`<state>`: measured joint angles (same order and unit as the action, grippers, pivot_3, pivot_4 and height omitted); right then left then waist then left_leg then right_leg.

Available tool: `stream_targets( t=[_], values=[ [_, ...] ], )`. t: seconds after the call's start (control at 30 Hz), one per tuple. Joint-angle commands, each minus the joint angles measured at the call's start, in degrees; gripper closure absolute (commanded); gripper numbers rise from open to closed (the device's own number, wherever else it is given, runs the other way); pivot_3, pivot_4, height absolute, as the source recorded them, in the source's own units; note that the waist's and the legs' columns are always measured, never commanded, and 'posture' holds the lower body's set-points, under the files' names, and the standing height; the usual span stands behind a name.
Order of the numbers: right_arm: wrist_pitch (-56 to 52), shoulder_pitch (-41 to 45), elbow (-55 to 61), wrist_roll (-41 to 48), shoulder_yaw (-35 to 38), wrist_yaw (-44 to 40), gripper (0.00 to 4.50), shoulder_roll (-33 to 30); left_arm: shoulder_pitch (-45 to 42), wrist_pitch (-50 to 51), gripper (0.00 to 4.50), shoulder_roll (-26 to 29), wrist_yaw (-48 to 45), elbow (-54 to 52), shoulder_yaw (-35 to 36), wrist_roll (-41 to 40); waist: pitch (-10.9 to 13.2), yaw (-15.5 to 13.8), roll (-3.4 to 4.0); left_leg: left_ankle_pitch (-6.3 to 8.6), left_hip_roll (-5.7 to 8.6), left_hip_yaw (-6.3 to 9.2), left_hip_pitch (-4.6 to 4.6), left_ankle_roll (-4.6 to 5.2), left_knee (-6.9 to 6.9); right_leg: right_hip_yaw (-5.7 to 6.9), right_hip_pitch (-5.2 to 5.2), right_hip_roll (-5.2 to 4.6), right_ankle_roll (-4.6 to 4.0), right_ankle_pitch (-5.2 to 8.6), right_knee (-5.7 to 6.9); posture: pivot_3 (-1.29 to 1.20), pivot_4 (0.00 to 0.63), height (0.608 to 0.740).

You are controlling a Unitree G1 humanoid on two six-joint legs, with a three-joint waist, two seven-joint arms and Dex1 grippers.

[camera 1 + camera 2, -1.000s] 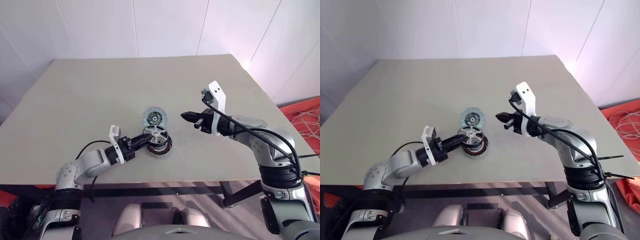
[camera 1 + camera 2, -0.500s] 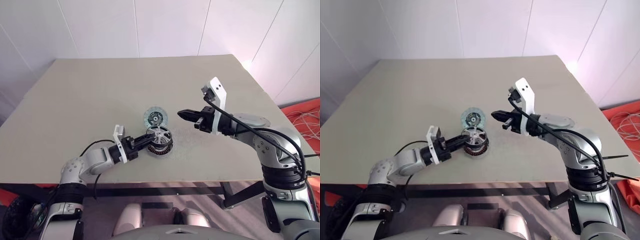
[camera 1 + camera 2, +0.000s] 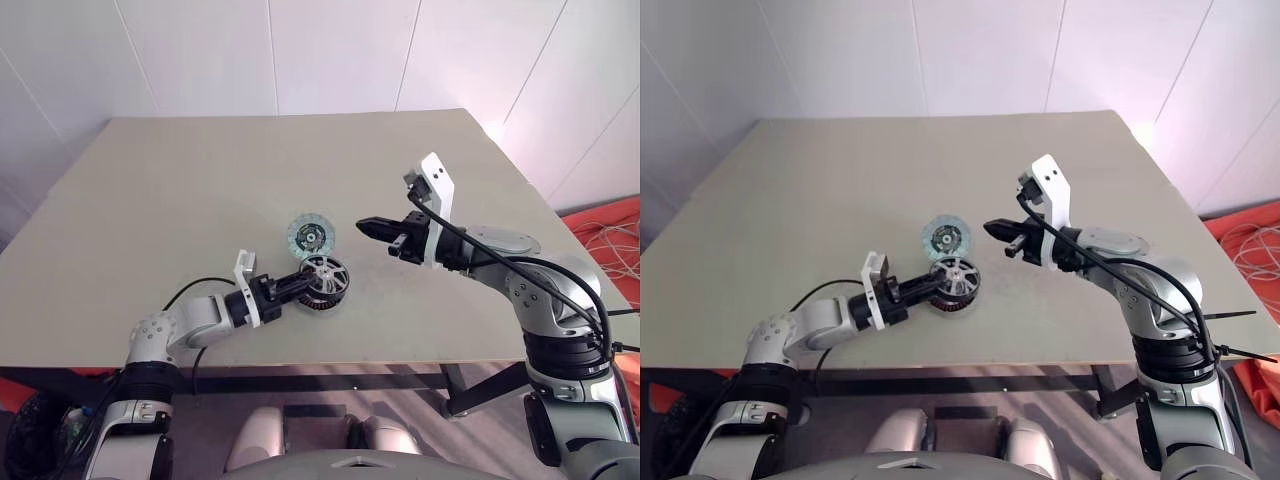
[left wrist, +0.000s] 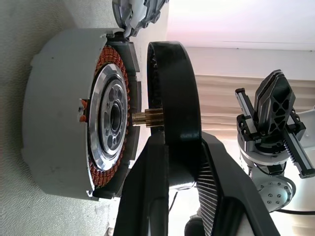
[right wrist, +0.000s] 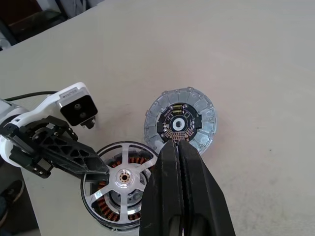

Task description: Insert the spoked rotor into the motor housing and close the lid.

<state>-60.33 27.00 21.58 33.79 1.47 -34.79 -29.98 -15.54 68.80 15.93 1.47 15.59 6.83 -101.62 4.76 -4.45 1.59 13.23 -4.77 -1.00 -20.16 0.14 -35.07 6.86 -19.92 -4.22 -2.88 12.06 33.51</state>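
My left gripper is shut on the black rim of the spoked rotor. It holds the rotor tilted just over the motor housing, which rests on the table. In the left wrist view the rotor's brass shaft points at the housing's pale hub, with a small gap and the copper windings showing. The lid, a grey disc with a dark centre, lies flat just beyond them. My right gripper hangs shut and empty above the table, right of the lid. From the right wrist its fingers point down at the lid and rotor.
The beige table carries only these parts, all near its middle. Its front edge runs close below the housing. White walls stand behind the table, and orange cloth with cables lies on the floor at the right.
My left gripper has edged slightly to the right with the rotor, which now sits more centred over the housing. The right arm has moved slightly up and to the left.
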Motion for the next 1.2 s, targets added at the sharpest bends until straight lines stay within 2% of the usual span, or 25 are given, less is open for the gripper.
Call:
stream_targets(
  t=[0.03, 0.13, 0.2, 0.43, 1.0, 1.2],
  values=[
    [1.6, 1.1, 0.7, -0.1, -0.1, 0.5, 4.5, 0.1, 0.1, 0.2, 4.07, 0.1, -1.3, -2.9, 1.4, 0.4, 0.0, 0.0, 0.0, 0.0, 0.0, 0.0, 0.0, 0.0, 0.0, 0.0, 0.0, 0.0, 0.0, 0.0, 0.0, 0.0, 0.0, 0.74],
    [1.9, 1.3, 0.3, -0.2, -0.2, 0.7, 4.5, 0.3, 0.5, 0.1, 4.07, 0.1, -2.0, -3.7, 1.6, 1.3, 0.0, 0.0, 0.0, 0.0, 0.0, 0.0, 0.0, 0.0, 0.0, 0.0, 0.0, 0.0, 0.0, 0.0, 0.0, 0.0, 0.0, 0.74],
    [2.1, 1.6, 0.1, -0.3, -0.2, 1.0, 4.5, 0.4, 0.6, 0.2, 3.34, 0.1, -2.6, -4.3, 1.7, 2.0, 0.0, 0.0, 0.0, 0.0, 0.0, 0.0, 0.0, 0.0, 0.0, 0.0, 0.0, 0.0, 0.01, 0.0, 0.0, 0.0, 0.0, 0.74],
    [2.3, 2.0, -0.4, -0.7, -0.4, 1.6, 4.5, 0.6, 0.3, 0.6, 1.22, 0.0, -2.1, -3.4, 1.8, 1.9, 0.0, 0.0, 0.01, 0.0, 0.0, 0.0, 0.06, 0.0, 0.0, 0.0, 0.07, 0.0, -0.06, 0.04, 0.0, 0.0, 0.0, 0.74],
    [2.6, 2.1, -1.2, -0.8, -1.5, 1.6, 4.5, 1.5, 3.5, 0.1, 1.22, 5.8, -4.0, -8.2, 5.4, 2.3, 0.0, 0.2, 0.02, 0.0, 0.0, 0.01, 0.15, 0.0, 0.0, 0.0, 0.17, 0.0, -0.11, 0.06, 0.01, 0.0, 0.0, 0.74],
    [1.5, 1.8, -2.6, -0.6, -2.9, 3.0, 4.5, 4.5, 4.1, -1.9, 1.22, 5.9, -4.1, -11.7, 6.4, 3.5, 0.0, 0.3, 0.01, 0.0, 0.0, 0.01, 0.18, -0.01, -0.01, 0.0, 0.21, 0.0, -0.11, 0.06, 0.02, 0.0, 0.0, 0.74]
  ],
)
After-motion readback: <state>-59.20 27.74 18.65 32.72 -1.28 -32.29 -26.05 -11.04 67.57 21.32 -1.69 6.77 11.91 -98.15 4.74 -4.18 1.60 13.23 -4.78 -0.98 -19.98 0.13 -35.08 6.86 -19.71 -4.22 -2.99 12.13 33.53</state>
